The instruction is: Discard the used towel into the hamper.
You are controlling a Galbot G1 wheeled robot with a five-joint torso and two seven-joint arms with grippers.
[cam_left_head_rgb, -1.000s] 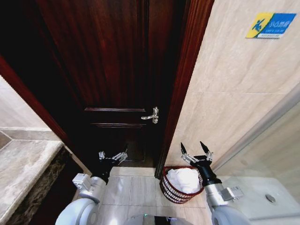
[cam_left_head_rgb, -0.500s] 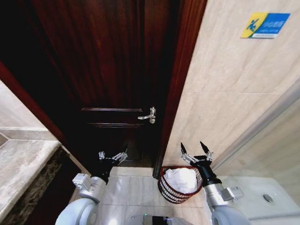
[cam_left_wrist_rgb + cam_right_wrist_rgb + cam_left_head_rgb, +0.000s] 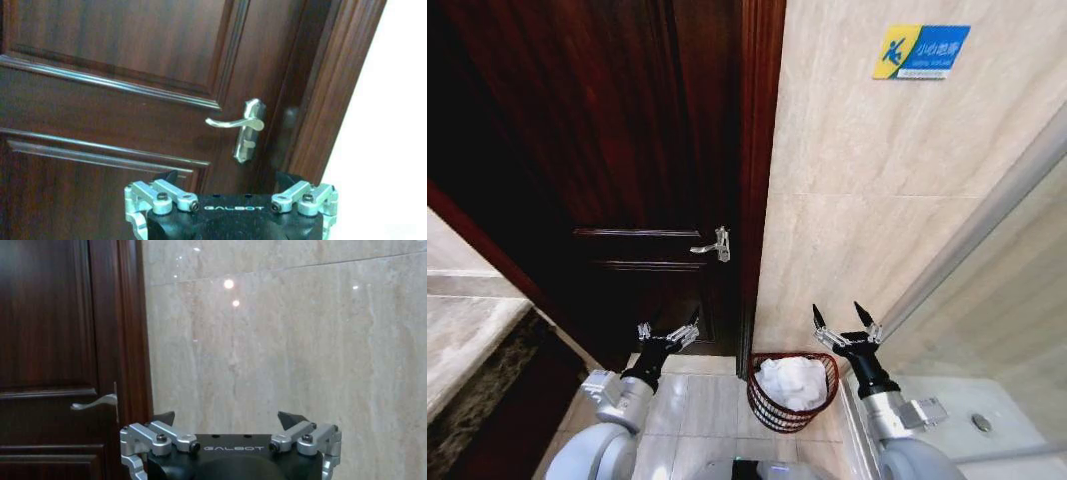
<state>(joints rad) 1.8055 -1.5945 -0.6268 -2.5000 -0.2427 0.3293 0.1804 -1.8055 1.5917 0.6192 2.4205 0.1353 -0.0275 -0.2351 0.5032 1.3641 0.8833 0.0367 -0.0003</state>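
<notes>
Your hamper (image 3: 792,392) sits low centre on the floor, white towel (image 3: 790,382) inside | left gripper (image 3: 668,333) lower left, spread empty | right gripper (image 3: 848,322) lower right, spread empty, beside hamper | dark door (image 3: 627,170) behind.

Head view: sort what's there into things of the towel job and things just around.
Job: hamper on the floor by the wall; white towel lying inside it; right gripper, fingers open, above the hamper; left gripper, open, before the door.

Around: door; handle; wall sign.
</notes>
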